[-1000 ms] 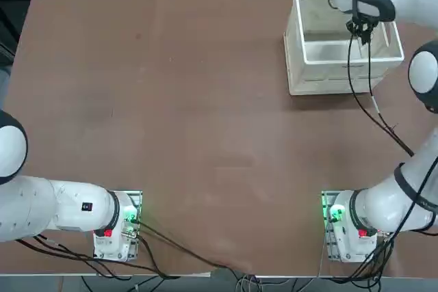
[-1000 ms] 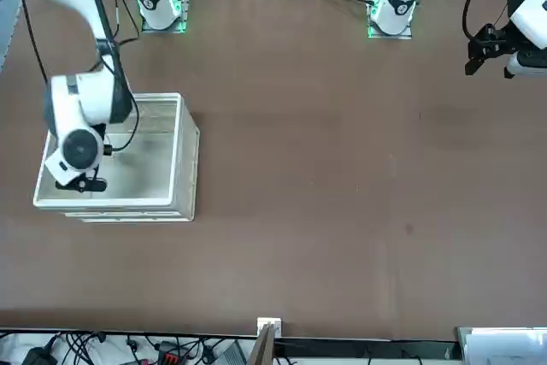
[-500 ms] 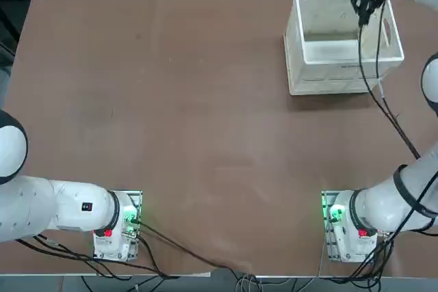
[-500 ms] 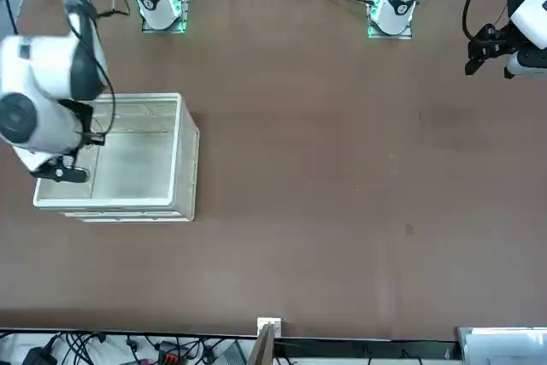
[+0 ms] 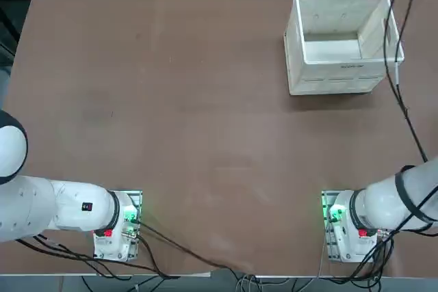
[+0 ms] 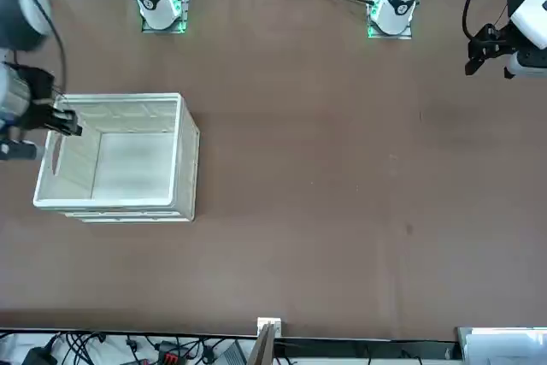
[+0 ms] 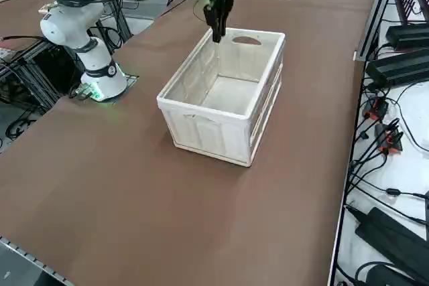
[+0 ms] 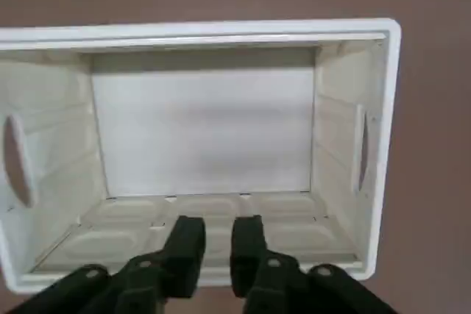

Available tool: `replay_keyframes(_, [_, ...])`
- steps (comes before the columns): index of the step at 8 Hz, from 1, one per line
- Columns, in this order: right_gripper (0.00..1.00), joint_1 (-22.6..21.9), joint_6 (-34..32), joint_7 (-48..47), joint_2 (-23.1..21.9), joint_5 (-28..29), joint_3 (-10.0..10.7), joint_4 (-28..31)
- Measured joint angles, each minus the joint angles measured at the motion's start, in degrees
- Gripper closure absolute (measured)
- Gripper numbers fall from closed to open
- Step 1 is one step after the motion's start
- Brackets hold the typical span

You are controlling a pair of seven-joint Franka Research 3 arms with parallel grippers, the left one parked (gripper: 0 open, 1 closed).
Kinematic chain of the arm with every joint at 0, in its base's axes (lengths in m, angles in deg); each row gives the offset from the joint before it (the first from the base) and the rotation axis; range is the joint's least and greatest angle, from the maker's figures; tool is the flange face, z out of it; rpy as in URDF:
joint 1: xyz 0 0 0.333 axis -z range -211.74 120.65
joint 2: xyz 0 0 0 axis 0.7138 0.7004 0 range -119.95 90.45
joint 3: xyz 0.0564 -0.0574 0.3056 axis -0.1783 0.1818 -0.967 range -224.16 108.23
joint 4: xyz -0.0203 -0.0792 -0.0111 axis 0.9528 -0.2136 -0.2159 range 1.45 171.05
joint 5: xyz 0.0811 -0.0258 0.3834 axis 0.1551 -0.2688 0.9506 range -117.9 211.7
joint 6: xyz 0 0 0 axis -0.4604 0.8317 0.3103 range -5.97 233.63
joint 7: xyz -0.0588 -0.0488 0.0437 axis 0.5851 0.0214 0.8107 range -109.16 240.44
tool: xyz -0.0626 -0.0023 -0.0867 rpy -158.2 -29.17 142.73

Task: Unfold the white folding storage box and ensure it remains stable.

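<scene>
The right gripper's fingers stand parted and empty; the stiff, light-looking white folding storage box is best gripped at its rim.

The off-white rectangular crate with a thick rim looked like smooth plastic with a faint sheen along its rim, the broad brown bench looked smooth and mostly matt, and the claw's black fingers looked matt.
</scene>
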Motion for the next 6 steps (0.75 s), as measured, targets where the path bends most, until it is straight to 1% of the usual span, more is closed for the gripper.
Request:
replay_keyframes(2, [0.27, 0.4, -4.4, 0.7, -1.5, 0.7, -0.2, -3.8])
replay_keyframes(3, [0.06, 0.3, -6.3, 0.7, -2.2, 0.7, -0.6, -5.5])
replay_keyframes(4, [0.0, 0.3, -7.4, 0.6, -3.4, 0.7, -0.9, -6.4])
replay_keyframes(5, [0.0, 0.4, -8.1, 0.6, -5.3, 0.7, -0.8, -6.3])
replay_keyframes(6, [0.0, 0.4, -8.6, 0.6, -7.9, 0.7, -0.7, -5.0])
